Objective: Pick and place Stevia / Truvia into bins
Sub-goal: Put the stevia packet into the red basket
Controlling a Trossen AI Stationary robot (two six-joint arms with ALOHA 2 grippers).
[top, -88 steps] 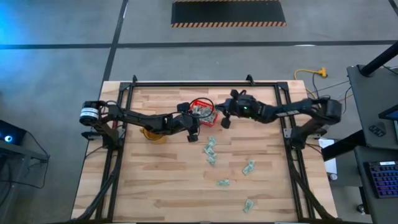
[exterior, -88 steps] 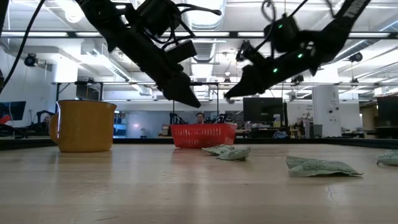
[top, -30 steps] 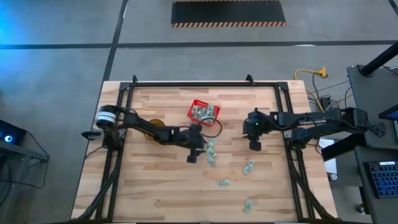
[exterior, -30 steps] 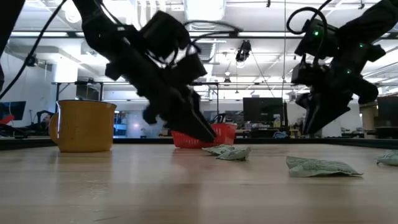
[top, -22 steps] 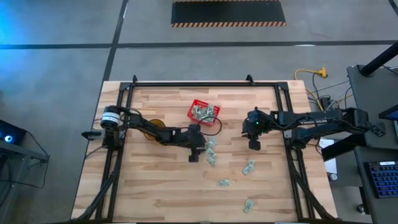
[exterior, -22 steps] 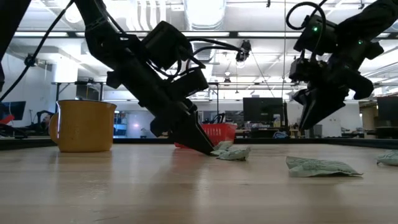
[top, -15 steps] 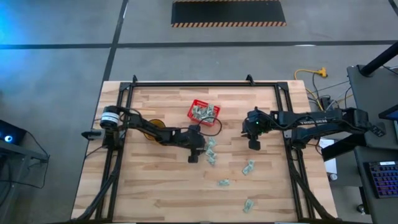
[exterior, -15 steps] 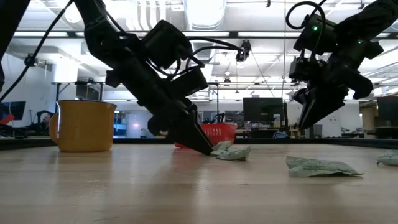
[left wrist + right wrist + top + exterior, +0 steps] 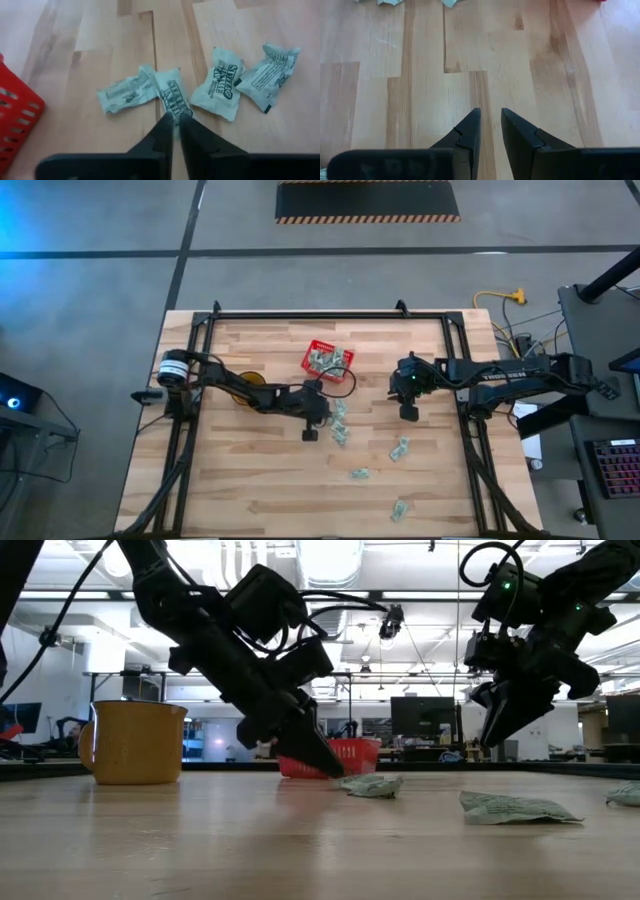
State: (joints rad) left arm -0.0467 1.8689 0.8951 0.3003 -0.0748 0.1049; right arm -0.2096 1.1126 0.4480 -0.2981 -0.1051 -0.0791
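Left gripper (image 9: pixel 176 120) pinched on one sachet (image 9: pixel 171 99), centre frame, for carrying to red basket (image 9: pixel 328 360), upper centre. Right gripper (image 9: pixel 490 125) idle, slightly spread, over bare wood.
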